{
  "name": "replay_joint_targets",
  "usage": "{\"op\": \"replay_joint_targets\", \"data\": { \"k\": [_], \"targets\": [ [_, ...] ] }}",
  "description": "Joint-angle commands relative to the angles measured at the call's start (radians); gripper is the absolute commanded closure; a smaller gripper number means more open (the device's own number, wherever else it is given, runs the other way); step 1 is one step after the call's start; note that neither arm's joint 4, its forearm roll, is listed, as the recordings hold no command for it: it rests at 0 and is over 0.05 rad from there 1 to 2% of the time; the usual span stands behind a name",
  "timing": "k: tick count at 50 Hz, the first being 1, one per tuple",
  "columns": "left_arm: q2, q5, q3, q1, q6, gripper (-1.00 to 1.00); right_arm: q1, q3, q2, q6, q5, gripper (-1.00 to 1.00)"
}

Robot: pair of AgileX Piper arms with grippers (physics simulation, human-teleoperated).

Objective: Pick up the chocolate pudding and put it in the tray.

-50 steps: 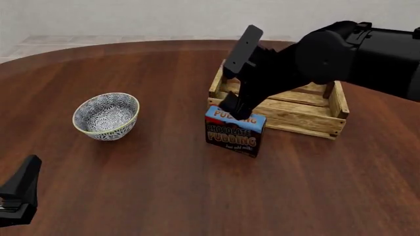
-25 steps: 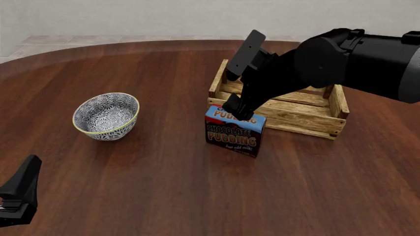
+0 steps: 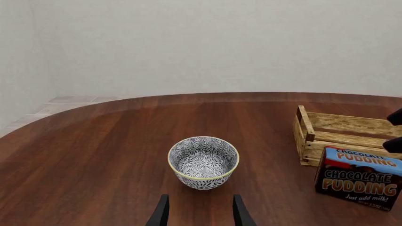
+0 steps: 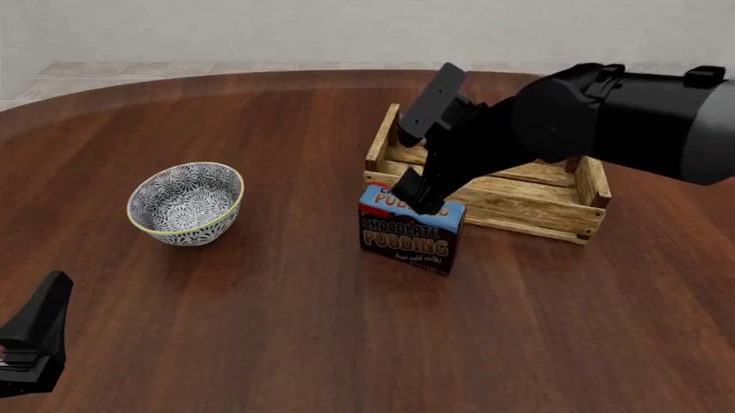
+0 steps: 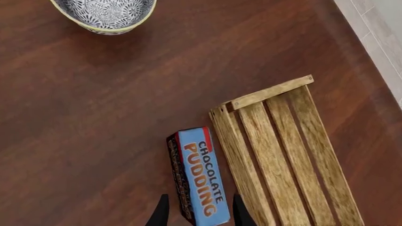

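Blue-topped chocolate pudding carton (image 4: 411, 229) stands against the wooden tray (image 4: 563, 206); right gripper (image 5: 196, 215), open, empty, straddling it, could tip it.

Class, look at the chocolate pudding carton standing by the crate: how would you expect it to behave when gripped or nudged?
The chocolate pudding stands upright on a narrow base, so a sideways nudge would probably tip it. Its flat, box-like faces suggest it is stiff enough to pinch. The right gripper straddles its thin top edge, open, so a grip there looks feasible.
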Motion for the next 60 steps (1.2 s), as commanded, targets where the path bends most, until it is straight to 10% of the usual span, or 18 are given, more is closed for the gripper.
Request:
{"op": "replay_joint_targets", "data": {
  "k": [1,60],
  "targets": [
    [0.0,0.0,0.0,0.0,0.0,-1.0,-0.006,0.006,0.01,0.011,-0.011,-1.0],
    [0.0,0.0,0.0,0.0,0.0,-1.0,-0.077,-0.001,0.07,0.018,-0.044,-1.0]
  ]
}}
